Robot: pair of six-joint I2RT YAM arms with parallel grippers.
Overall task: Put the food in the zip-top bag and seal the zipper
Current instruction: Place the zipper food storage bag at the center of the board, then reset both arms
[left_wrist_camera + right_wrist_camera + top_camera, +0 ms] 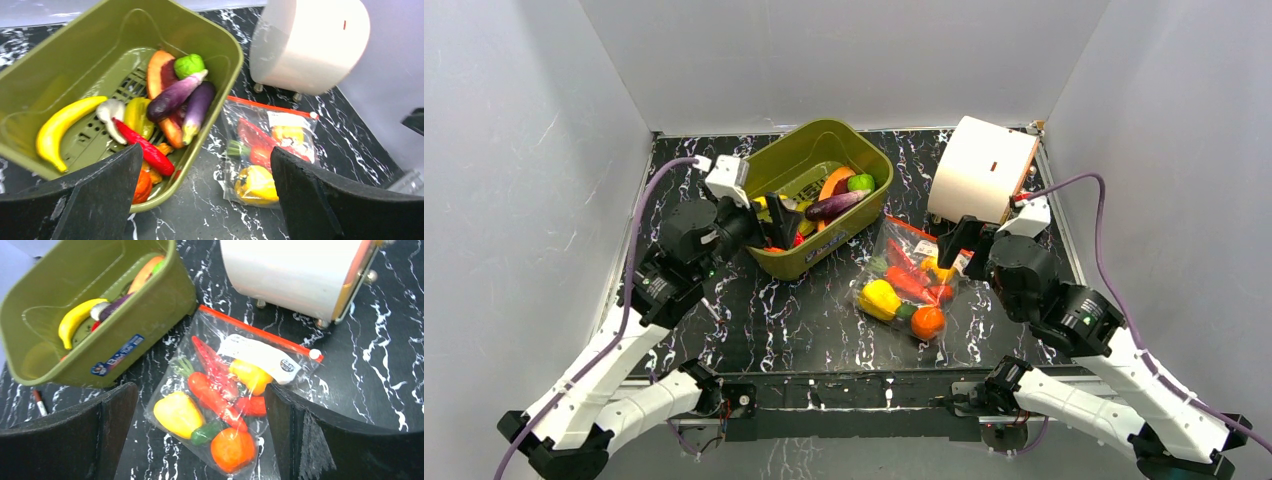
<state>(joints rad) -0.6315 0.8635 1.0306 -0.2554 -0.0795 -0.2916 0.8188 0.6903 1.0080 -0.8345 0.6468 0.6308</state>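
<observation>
**Both grippers empty, food lying in the bag**

At the left gripper (207,200): black fingers (75,200) spread wide, nothing between them, poised over the near corner of the olive-green tub (235,55). At the right gripper (200,435): likewise parted and unladen, hanging above the zip-top bag (210,330). Only the lower parts of both cut off by the bottom edge of the wrist views.

Under the right gripper, flat on the black marbled table (804,320): clear crinkly plastic with glossy food inside. Yellow pepper (177,414), orange ball (231,449), red chillies (215,372), a small green piece (205,432), and a smaller yellow item half hidden behind a white label (260,356). Carrot hard to separate from the chillies.

Across the bag's far end, the zipper (255,331): a thin straight red-orange line with a white tab (314,354) at its right end. Possibly pressed closed, but too thin to judge.

Just left of the bag, the tub: smooth moulded plastic with a slotted floor. Clearest from the left wrist: banana (62,130), two purple aubergines (175,95), green sprout (189,65), red chilli (142,147), and orange pieces at the near wall partly behind a finger. In the right wrist view alone: a small red-tipped stick (37,402) on the table beside the tub.

Beyond the bag, a white drum-shaped object (295,270) on its side, small feet toward the bag, cropped in both wrist views.
</observation>
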